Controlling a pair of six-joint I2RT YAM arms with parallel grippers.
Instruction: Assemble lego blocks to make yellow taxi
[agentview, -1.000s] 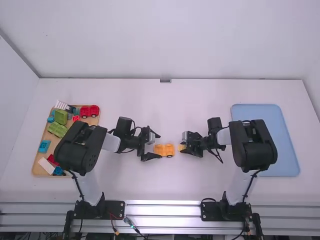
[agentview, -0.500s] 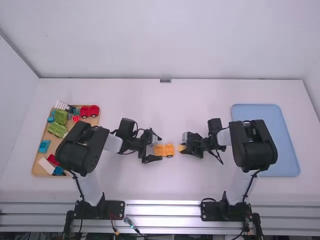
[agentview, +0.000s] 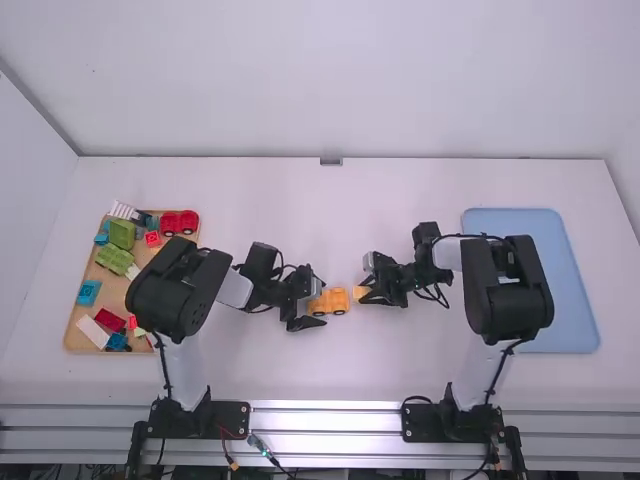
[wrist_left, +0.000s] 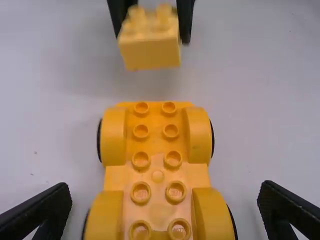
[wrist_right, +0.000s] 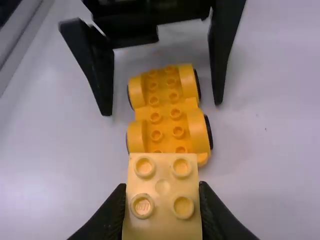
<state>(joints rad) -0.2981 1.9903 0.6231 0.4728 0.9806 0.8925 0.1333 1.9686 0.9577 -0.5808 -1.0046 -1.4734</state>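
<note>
Right now the yellow chassis (wrist_left: 157, 162) sits wheels down on the white table (agentview: 330, 375), studs up, between the two arms, its long axis running from one gripper towards the other. The left gripper (wrist_left: 164, 194) is the nearer: its fingers stand wide apart, one along each flank of the chassis, touching neither side and holding nothing. Off the chassis's opposite end, near it but apart, the right gripper (wrist_right: 162, 192) has its fingers closed on the sides of a pale yellow block (wrist_right: 162, 215), studs up, roughly in line with that long axis. To my eye everything turns on this alignment. The left fingers are well placed to squeeze the chassis across its width and steady it, while the block needs to come up over the studs and square to them; a slight twist would probably leave it seated crooked or push the car along. Farther out, left of the chassis, a wooden tray (agentview: 73, 325) carries a red car (agentview: 179, 222), green blocks (agentview: 122, 234) and other pieces; right of the chassis, beyond the right gripper, lies a blue tray (agentview: 577, 310).
</note>
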